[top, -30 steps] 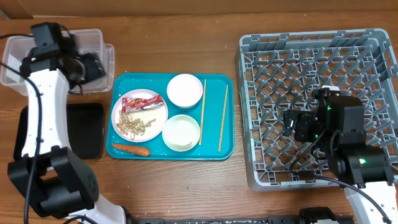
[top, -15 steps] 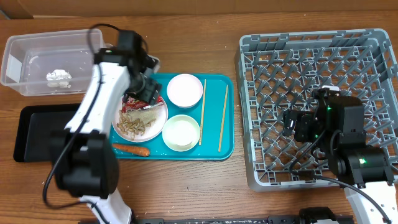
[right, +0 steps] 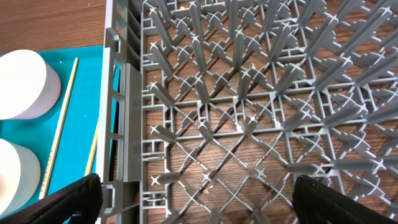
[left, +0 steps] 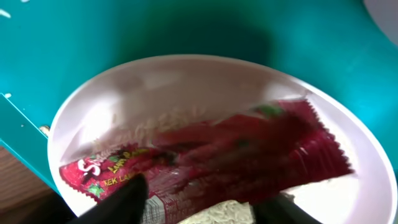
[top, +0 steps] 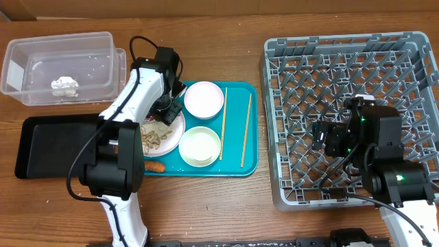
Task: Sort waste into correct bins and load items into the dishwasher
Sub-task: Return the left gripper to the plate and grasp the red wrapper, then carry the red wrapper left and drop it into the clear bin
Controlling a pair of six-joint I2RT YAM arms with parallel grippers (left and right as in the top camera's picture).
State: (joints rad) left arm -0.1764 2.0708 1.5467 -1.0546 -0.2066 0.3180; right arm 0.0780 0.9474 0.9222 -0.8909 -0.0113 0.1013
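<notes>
Tissue (top: pixel 65 84) in clear tub (top: pixel 34 62), wrapper (left: pixel 249 149) on plate (left: pixel 155 81), bowls (top: pixel 204 99) on teal tray (top: pixel 206 170)

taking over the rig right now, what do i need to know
Left gripper: fingers either side of the red wrapper on the plate; grip unclear.
Right gripper: open, holding nothing, over the dish rack.
Done: tissue is in the clear tub.
Left: wrapper, food scraps and carrot to the tub or black tray; bowls, plate and chopsticks from the teal tray into the rack.
</notes>
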